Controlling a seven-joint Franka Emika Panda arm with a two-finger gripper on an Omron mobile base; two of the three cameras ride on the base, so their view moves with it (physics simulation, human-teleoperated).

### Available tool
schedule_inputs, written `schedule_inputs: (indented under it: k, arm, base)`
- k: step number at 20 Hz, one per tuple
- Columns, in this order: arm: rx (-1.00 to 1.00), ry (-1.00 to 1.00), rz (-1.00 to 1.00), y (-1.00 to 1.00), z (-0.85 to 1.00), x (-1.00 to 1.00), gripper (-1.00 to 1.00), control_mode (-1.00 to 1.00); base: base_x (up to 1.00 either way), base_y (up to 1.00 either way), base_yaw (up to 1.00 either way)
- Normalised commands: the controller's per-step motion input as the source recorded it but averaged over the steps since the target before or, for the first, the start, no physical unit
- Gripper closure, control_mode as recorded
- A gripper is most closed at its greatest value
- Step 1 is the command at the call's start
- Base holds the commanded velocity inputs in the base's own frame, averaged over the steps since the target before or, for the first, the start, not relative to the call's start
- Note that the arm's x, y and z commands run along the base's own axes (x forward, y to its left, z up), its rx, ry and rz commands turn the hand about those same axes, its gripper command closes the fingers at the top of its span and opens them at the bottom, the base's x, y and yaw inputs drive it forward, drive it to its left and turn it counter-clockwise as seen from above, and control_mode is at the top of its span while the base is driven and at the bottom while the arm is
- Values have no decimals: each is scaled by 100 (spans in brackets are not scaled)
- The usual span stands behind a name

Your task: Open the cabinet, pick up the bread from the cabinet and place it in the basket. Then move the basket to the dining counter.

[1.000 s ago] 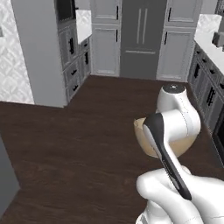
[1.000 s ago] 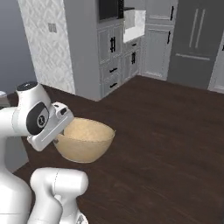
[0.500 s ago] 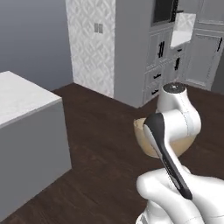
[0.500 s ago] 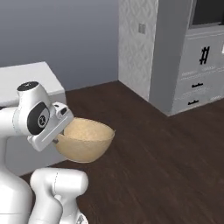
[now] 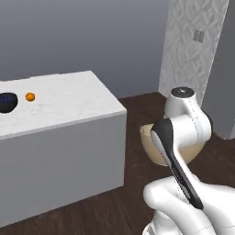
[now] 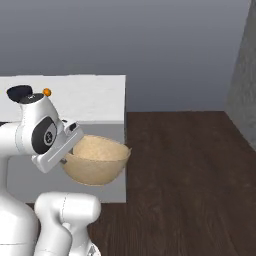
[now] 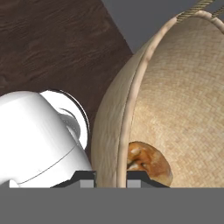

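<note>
The basket (image 6: 95,165), that round, deep bowl in light tan woven material, is up in the air right in front of the robot's chest, clear of the dark wood floor (image 6: 190,170). The gripper (image 7: 110,177) is clenched on its rim, one finger tip outside the wall and one inside, which is why the whole thing hangs level off the wrist without tipping. Inside, the small rounded tan-brown bread roll (image 7: 146,162) sits against the wall nearest the gripper, so my guess is the loading step is done and this is the carry.

Just ahead is the long white marble-topped desk with the plain grey front (image 5: 69,151), and the basket is near its right-hand corner but not over the top yet. I'd say holding it at about slab height makes sense so it can slide over the edge and be set down. Toward the far left edge of the desk sit a small dark blue-black bowl (image 5: 7,102) and a little bright orange fruit (image 5: 30,97), well apart from that corner.

No brands, labels or writing anywhere I can read.
</note>
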Motion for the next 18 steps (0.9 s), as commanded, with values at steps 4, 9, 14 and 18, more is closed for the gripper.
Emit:
schedule_inputs:
  k: [4,9,14,18]
  arm:
    - [0,0,0,0,0,0,100,100]
    - [0,0,0,0,0,0,100,100]
    - [0,0,0,0,0,0,100,100]
    - [0,0,0,0,0,0,100,100]
  base:
    - [90,-7,59]
    - [90,-5,30]
    - [70,-13,30]
    - [40,-6,32]
